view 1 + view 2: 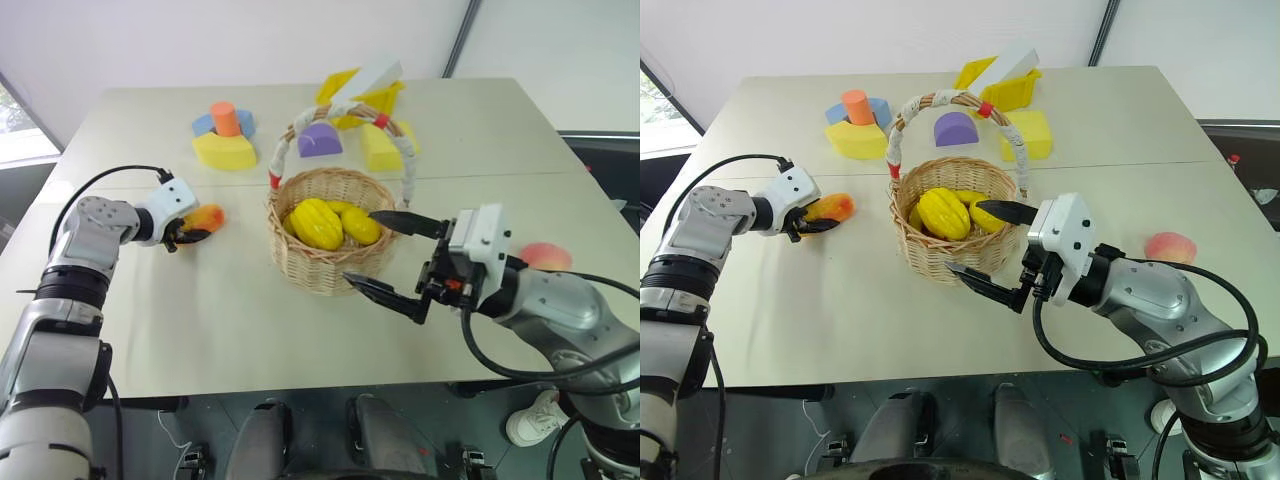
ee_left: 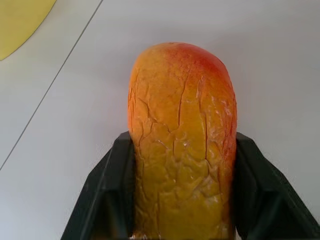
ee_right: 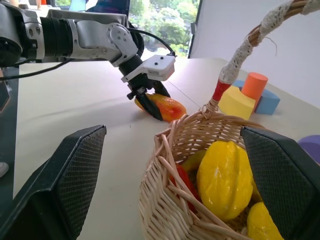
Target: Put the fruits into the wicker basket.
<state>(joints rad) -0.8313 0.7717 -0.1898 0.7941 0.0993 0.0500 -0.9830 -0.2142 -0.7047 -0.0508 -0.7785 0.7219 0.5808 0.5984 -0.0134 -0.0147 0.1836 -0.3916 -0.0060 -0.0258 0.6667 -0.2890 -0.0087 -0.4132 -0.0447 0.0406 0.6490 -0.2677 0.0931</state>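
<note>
- Across the whole scene, the pale bench (image 1: 200, 330) carries everything.
- At the centre of the bench stands the wicker basket (image 1: 330, 262), upright, its white-wrapped handle (image 1: 405, 150) arching over it; a ridged yellow fruit (image 1: 316, 223) and two smooth yellow fruits (image 1: 360, 226) lie inside.
- At 12 o'clock from the basket, well back, sit foam blocks (image 1: 224, 135) and a yellow block box (image 1: 362, 100).
- At 4 o'clock from the basket the right claw (image 1: 392, 257) hovers with its black fingers spread wide, one above the rim, one beside the basket's wall, holding nothing.
- At 9 o'clock from the basket the left claw (image 1: 188, 232) is clamped on the mango (image 2: 182, 140), low over the bench.
- At 3 o'clock, near the bench's edge, the peach (image 1: 1170, 247) lies alone.
</note>
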